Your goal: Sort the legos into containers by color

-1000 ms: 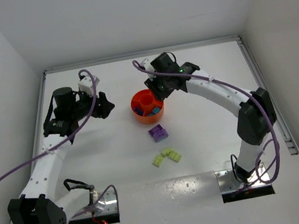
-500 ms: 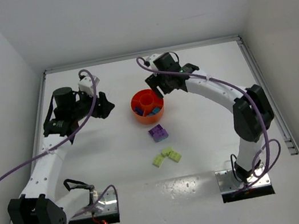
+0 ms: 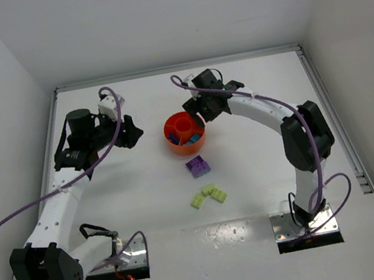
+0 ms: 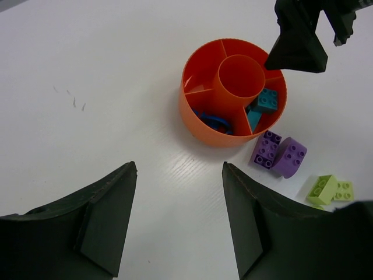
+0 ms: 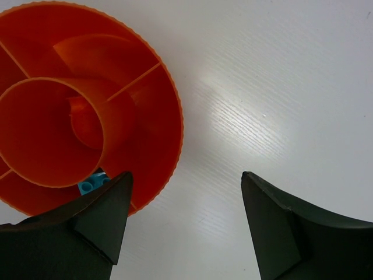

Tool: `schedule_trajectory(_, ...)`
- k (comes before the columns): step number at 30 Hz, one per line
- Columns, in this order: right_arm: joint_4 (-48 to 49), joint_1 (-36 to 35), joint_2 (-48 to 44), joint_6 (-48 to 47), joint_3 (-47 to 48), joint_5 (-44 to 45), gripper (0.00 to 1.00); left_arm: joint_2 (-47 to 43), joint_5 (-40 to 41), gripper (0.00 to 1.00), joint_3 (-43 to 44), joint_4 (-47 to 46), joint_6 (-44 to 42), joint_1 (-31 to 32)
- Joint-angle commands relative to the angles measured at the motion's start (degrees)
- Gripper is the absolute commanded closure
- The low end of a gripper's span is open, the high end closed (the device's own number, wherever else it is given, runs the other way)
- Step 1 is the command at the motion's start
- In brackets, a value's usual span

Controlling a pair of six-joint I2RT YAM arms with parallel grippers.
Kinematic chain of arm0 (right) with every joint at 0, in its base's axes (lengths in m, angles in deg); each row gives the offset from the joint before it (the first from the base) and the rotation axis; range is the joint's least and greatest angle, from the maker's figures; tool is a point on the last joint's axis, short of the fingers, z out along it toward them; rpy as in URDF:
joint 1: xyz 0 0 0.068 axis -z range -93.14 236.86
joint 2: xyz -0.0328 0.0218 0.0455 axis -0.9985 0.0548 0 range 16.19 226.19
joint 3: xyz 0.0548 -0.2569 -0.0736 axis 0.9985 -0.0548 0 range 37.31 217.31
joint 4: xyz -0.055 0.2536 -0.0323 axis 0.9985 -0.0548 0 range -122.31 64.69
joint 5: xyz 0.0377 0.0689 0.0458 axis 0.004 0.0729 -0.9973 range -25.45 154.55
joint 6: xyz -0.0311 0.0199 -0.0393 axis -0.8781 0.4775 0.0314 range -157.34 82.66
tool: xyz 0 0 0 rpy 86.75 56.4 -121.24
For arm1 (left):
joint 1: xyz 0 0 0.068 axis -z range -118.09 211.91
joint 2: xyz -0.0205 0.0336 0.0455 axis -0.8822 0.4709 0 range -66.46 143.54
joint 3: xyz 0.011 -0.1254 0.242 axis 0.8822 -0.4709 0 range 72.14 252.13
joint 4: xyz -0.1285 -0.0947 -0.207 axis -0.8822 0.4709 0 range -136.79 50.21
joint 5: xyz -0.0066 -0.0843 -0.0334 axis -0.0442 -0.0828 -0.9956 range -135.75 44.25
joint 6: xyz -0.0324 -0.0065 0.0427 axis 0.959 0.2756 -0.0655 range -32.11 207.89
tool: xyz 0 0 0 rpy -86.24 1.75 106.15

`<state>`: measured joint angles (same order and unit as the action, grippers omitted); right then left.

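The right tool point(image 5: 185, 182) hangs with its fingers spread wide and nothing between them, over the far-right rim of the round orange plastic bowl point(image 3: 171, 143), whose ring sections hold a teal brick point(image 4: 268, 100) and something blue. The two purple plastic bricks point(image 3: 197, 166) lie side by side on the white worktop point(image 3: 131, 193) just off the bowl's near side, toward the arm bases, and the yellow-green plastic bricks point(image 3: 208, 196) lie further the same way. The left tool point(image 4: 179, 169), also spread and empty, sits off the bowl's left side. The teal brick looks the likely next pick: it lies in the bowl near the right tool, which seems slightly nearer than the left.
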<state>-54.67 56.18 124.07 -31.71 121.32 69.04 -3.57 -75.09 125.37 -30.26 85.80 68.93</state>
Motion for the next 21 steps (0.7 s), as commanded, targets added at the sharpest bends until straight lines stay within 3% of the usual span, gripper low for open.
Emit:
schedule_trajectory(1, 0.4, 0.4, -0.3, 0.7, -0.7, -2.4, 0.25, -0.1, -1.0, 0.34, 0.6, -2.1, -0.5, -0.3)
schedule_trajectory(21, 1.0, -0.6, -6.4, -0.3, -6.4, -11.6, 0.25, 0.4, -1.5, 0.34, 0.6, -2.1, -0.5, -0.3)
